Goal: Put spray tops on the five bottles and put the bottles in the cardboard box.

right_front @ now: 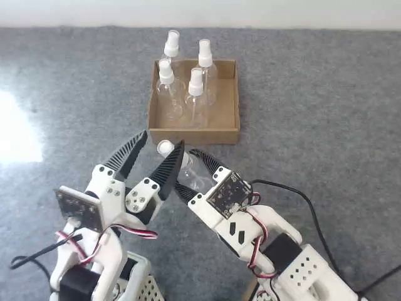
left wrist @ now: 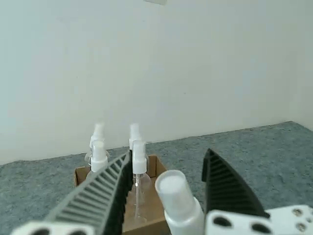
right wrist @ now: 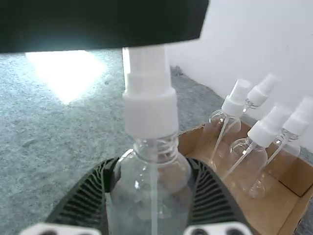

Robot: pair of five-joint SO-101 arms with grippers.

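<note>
Right pincer grips the fifth bottle by its body, just in front of the cardboard box.
We see its spray top, seated on the neck, between the wide-spread fingers of the left pincer; four capped bottles stand in the box on the grey bench.

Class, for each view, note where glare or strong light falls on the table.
High view: a washed-out bright patch on the table at the picture's left edge, away from the cardboard box. Right wrist view: similar glare on the table beyond the gripped bottle. Left wrist view: even light, no glare.
</note>
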